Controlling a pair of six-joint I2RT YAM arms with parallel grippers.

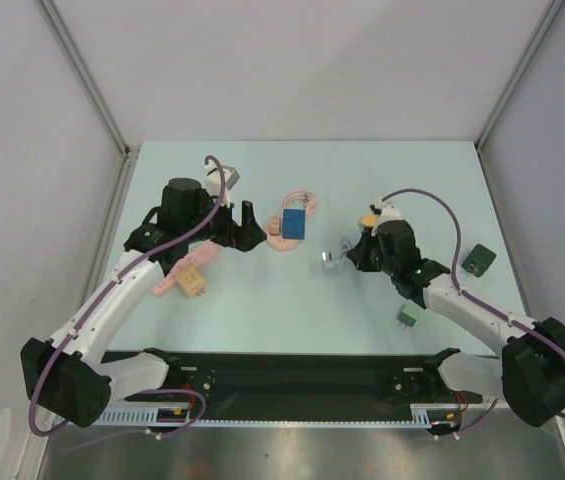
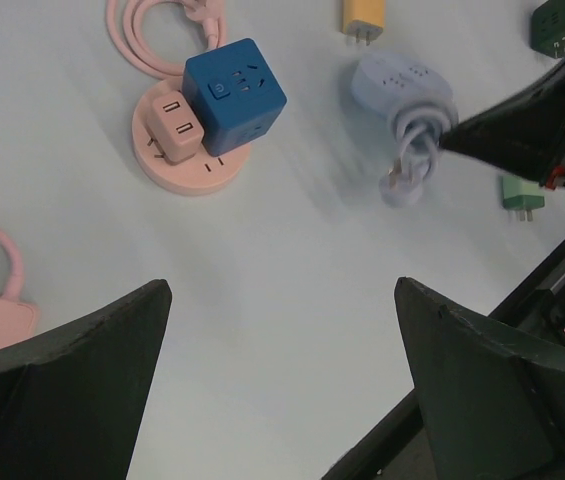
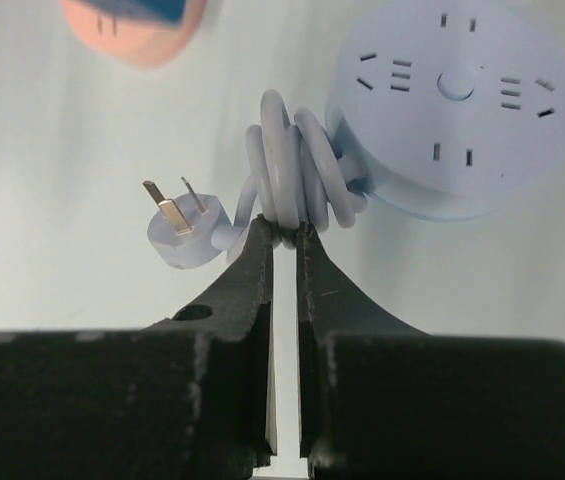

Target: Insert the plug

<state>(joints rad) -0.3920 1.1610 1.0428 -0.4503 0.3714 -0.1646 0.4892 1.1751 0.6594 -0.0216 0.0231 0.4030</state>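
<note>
One plug [image 3: 184,235] lies just beside the right gripper [image 3: 283,232] pinching its cord [image 3: 288,160].

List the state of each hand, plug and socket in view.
left hand: open, empty.
right hand: shut, tips at the coiled cable.
white plug: unplugged, prongs exposed.
coiled cable: bundled in loops.
blue cube socket: sitting on the pink round base.

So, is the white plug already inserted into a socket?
No, the white plug shows bare prongs, next to its coiled cord.
</note>
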